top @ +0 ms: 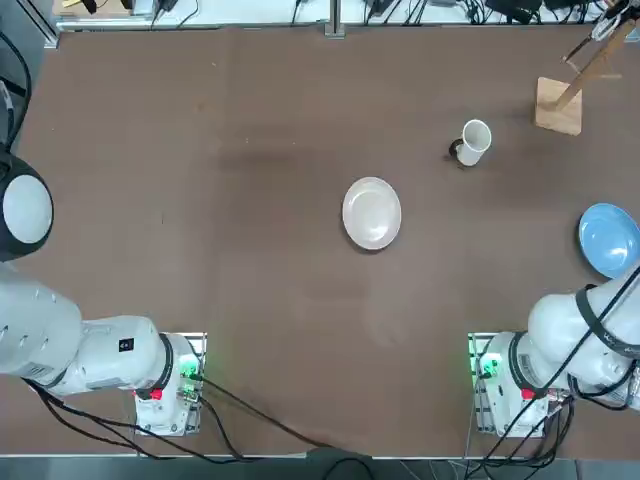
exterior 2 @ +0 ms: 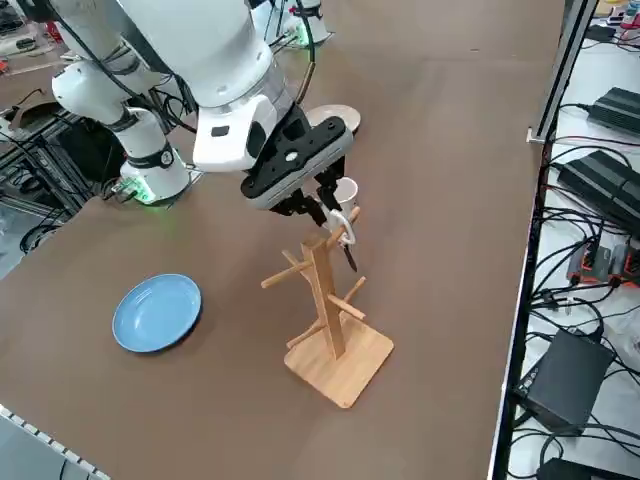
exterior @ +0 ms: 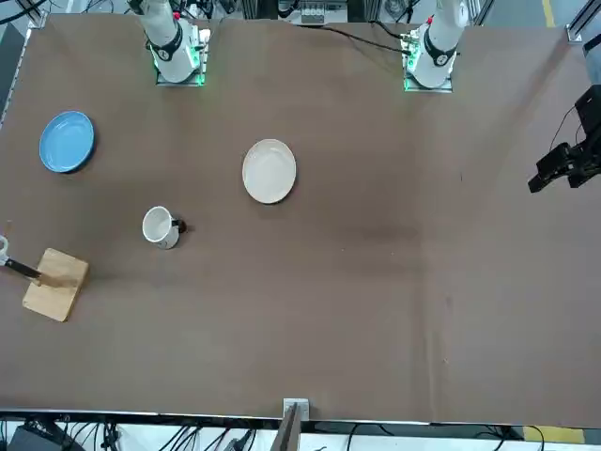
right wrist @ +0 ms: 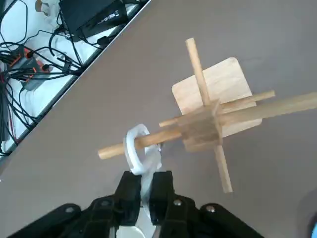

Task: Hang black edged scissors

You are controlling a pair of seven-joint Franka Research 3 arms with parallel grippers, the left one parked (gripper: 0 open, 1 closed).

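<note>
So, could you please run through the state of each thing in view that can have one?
Black edged scissors: one handle loop threaded over a peg, held by the right gripper.
Right gripper: shut on the scissors, at the rack's top.
Wooden rack: upright on its base, pegs otherwise bare.
White mug: standing upright.
White plate: flat on the table, empty.
Blue plate: flat on the table, empty.

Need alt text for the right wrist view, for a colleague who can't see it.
The right gripper, jaws shut on the black edged scissors, has one whitish handle loop threaded over a peg of the wooden rack. The rack is seen from above, standing on its square base on the brown table, with cables past the table edge.
</note>
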